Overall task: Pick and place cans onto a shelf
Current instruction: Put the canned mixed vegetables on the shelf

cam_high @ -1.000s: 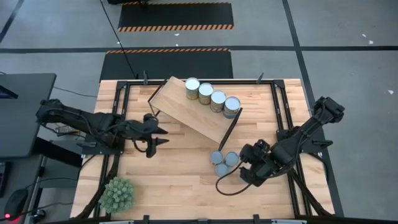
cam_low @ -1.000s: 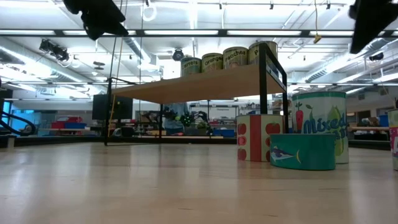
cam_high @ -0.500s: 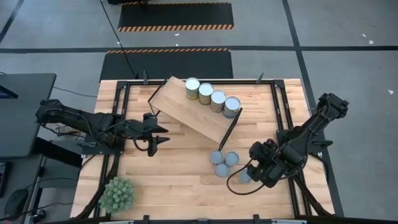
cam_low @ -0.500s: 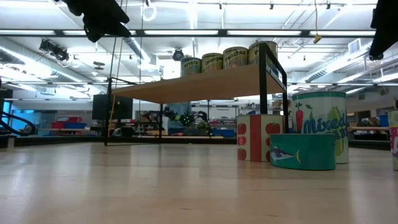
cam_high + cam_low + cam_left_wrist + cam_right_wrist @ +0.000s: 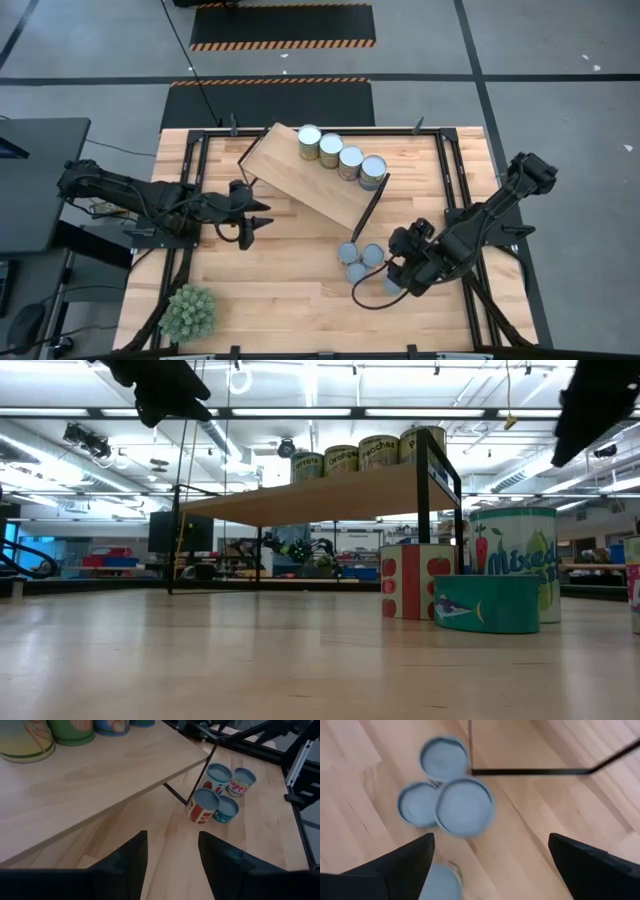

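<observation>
Four cans (image 5: 342, 157) already stand in a row along the shelf's (image 5: 300, 182) far edge, and four more sit on the desk (image 5: 280, 290) in a tight cluster (image 5: 358, 262) just beyond the shelf's near-right leg, toward the desk's right edge. They look like small rigid metal cylinders, probably dense for their size and smooth on the labelled sides, so a pinch across the sides below the rim seems the surest hold. Because three of them touch each other, the outermost can (image 5: 395, 285) is likely the easiest to take without knocking its neighbours.

The right tool (image 5: 400, 272) hangs over that cluster with its fingers (image 5: 395, 865) spread wide and nothing between them. The left tool (image 5: 262, 214) waits near the shelf's left end, also spread apart and empty.

Compared with half a second ago, the right tool has swung back toward the cluster from nearer the desk's right edge; the left arm and all the cans are unchanged.
</observation>
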